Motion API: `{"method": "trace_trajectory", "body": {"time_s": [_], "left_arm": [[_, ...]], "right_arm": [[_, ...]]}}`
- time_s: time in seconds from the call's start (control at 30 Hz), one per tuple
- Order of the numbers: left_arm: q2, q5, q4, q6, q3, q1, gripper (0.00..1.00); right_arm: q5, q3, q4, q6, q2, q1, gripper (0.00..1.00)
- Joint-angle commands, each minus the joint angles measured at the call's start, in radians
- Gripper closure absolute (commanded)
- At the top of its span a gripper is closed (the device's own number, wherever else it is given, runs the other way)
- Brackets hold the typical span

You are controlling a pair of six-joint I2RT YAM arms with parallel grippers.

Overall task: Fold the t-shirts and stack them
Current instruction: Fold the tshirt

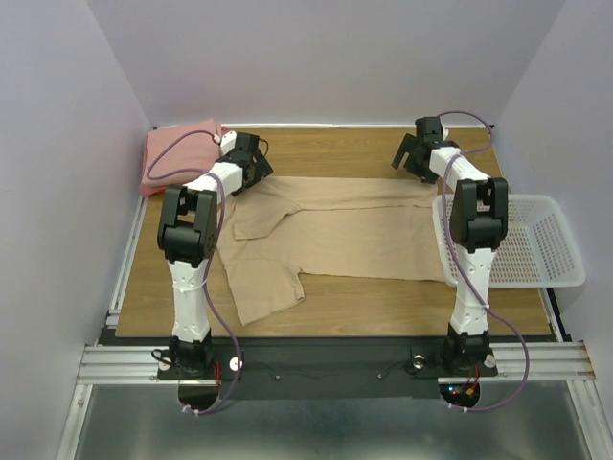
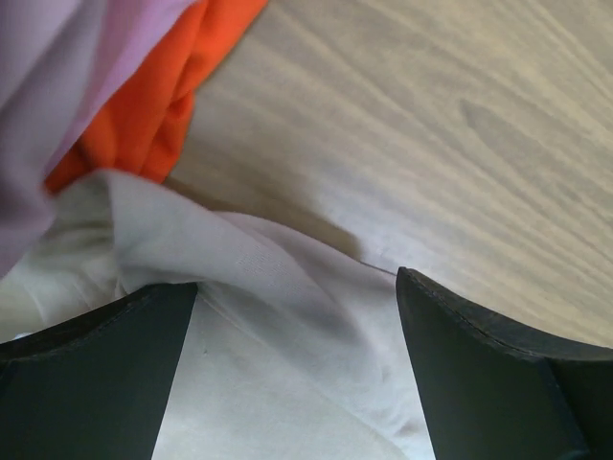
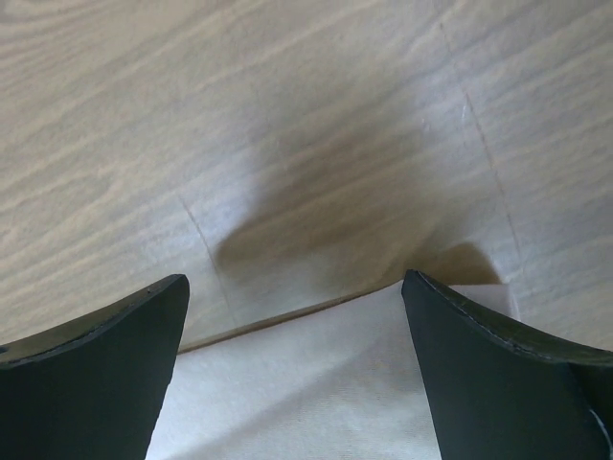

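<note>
A tan t-shirt point(image 1: 335, 230) lies spread across the wooden table, one sleeve toward the front left. A salmon-pink t-shirt point(image 1: 177, 153) lies folded at the back left. My left gripper point(image 1: 254, 168) hangs open over the tan shirt's far left corner. In the left wrist view pale cloth point(image 2: 287, 374) lies between the fingers point(image 2: 86, 383), and orange-red cloth point(image 2: 163, 105) shows beyond. My right gripper point(image 1: 410, 158) stands open above the shirt's far right corner. In the right wrist view the shirt's edge point(image 3: 306, 393) lies under the open gripper point(image 3: 295, 316), with nothing held.
A white mesh basket point(image 1: 546, 240) sits at the right edge of the table, beside the right arm. Bare wood point(image 3: 287, 115) runs behind the tan shirt to the back wall. Side walls close in left and right.
</note>
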Motion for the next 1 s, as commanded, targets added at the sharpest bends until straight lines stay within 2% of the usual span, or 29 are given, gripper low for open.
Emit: {"method": "trace_trajectory", "body": {"time_s": [0.0, 0.13, 0.27, 0.4, 0.5, 0.57, 0.77, 0.87, 0.97], "left_arm": [[0.065, -0.018, -0.090, 0.074, 0.108, 0.007, 0.02], [0.112, -0.016, -0.125, 0.091, 0.179, 0.007, 0.02], [0.076, -0.007, -0.126, 0.111, 0.170, 0.004, 0.02], [-0.027, -0.042, -0.126, 0.142, 0.130, -0.041, 0.02], [-0.145, -0.093, -0.143, 0.150, 0.100, -0.078, 0.02], [-0.251, -0.121, -0.159, 0.136, 0.075, -0.111, 0.02], [-0.575, -0.191, -0.229, 0.026, -0.124, -0.200, 0.02], [-0.751, -0.190, -0.257, -0.072, -0.360, -0.243, 0.02], [-0.909, -0.165, -0.280, -0.149, -0.517, -0.277, 0.02]], "right_arm": [[0.032, 0.066, -0.001, -0.018, 0.043, -0.018, 0.00], [0.014, 0.088, 0.000, -0.043, 0.063, -0.018, 0.00], [-0.011, 0.102, -0.001, -0.072, 0.040, -0.018, 0.00], [-0.052, 0.092, -0.001, -0.101, -0.033, -0.018, 0.00], [-0.088, 0.010, 0.000, -0.109, -0.159, -0.002, 0.00], [-0.048, -0.048, 0.000, -0.139, -0.219, 0.039, 0.00], [0.073, -0.248, 0.000, -0.103, -0.515, 0.171, 0.00], [0.110, -0.409, 0.003, -0.055, -0.650, 0.260, 0.00], [0.139, -0.581, 0.011, 0.009, -0.758, 0.352, 0.00]]}}
